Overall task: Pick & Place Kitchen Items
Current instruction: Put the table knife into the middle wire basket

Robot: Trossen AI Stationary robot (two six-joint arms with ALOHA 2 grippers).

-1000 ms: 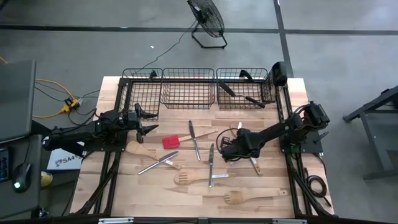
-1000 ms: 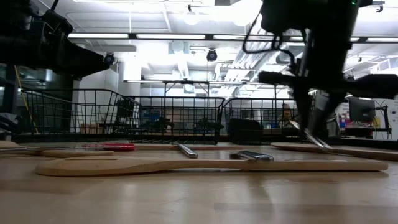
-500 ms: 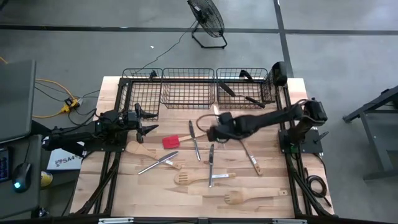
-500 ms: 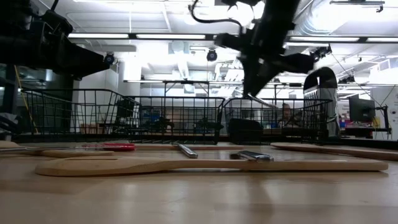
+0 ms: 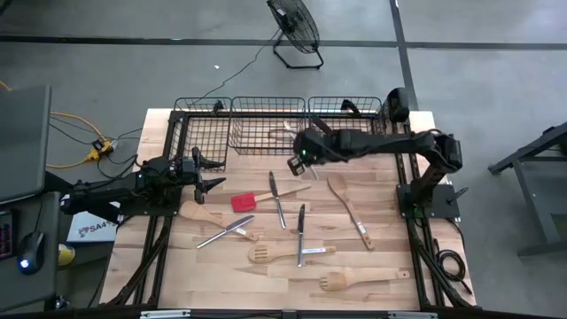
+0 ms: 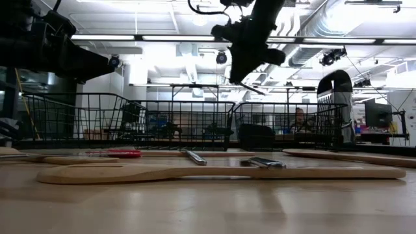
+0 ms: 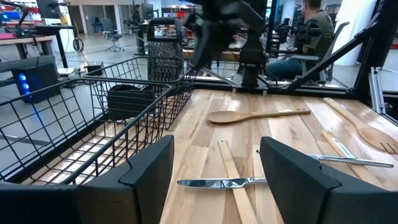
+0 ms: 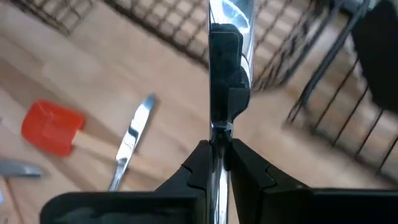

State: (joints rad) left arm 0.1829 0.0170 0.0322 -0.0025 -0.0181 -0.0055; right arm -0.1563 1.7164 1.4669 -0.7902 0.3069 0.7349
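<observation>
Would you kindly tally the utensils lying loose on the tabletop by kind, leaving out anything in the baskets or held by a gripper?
Wooden spoons and spatulas: 4
Silver cutlery: 3
Red-headed spatula: 1
Total: 8

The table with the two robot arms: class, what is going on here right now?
The right gripper is shut on a silver metal utensil and holds it in the air near the middle wire basket. The left gripper waits open near the table's left edge. Wooden spoons, silver cutlery and a red spatula lie on the table.
</observation>
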